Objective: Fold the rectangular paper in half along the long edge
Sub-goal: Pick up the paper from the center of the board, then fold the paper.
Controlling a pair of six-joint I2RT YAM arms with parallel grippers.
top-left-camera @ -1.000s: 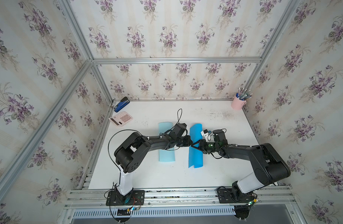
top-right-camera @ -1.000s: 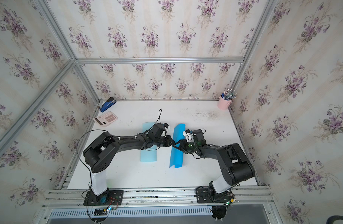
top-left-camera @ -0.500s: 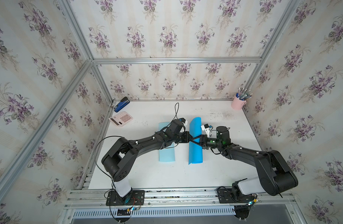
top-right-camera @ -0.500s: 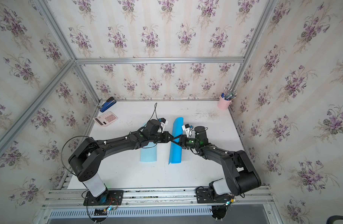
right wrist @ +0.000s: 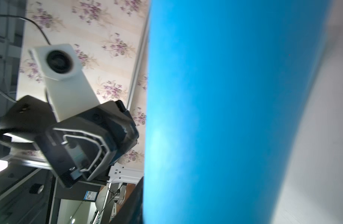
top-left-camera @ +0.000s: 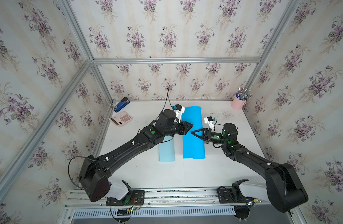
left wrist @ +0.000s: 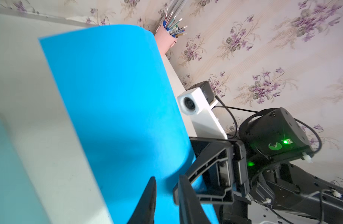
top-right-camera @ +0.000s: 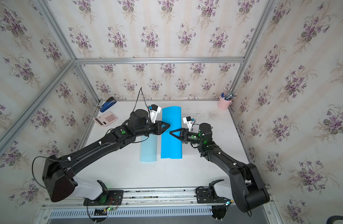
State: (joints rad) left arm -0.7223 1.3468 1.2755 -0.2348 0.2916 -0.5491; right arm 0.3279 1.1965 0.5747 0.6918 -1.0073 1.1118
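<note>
- The bright blue rectangular paper sheet (top-left-camera: 193,149) is up in the air above mid-table with its long side running toward the back wall. It is smooth and matte, and it bows into a soft rounded arch rather than lying flat.
- In the left wrist view the sheet (left wrist: 118,106) hangs above the table as one even curve with a straight free edge.
- The right gripper (top-left-camera: 193,132), made of hollow black plastic triangles, reaches over the sheet from its right side. In the right wrist view one dark finger (right wrist: 134,203) lies against the paper. Its partner is hidden behind the blue, so I cannot tell whether it pinches the sheet.
- The left gripper (top-left-camera: 190,125) points at the sheet's left edge. Its two black fingers (left wrist: 150,197) stand a little apart, and blue shows through the gap.
- A pale blue paper strip (top-left-camera: 166,150), flat and narrow, lies just left of the sheet with a sliver of table between them.
- Compared with a second ago, the bright sheet sits much higher above the table. The left arm (top-left-camera: 128,149) has stretched from a bent elbow into a long reach. The pale strip is where it was.
- The white tabletop (top-left-camera: 186,174) is scuffed and carries dark specks near the back.
- A pink calculator (top-left-camera: 120,118) and a blue and black stapler (top-left-camera: 121,104) sit at the back left, and a pink cup of pens (top-left-camera: 238,103) at the back right.
- Floral wallpaper (top-left-camera: 166,35) with purple sprigs lines the walls, which are edged by aluminium frame bars (top-left-camera: 176,60).
</note>
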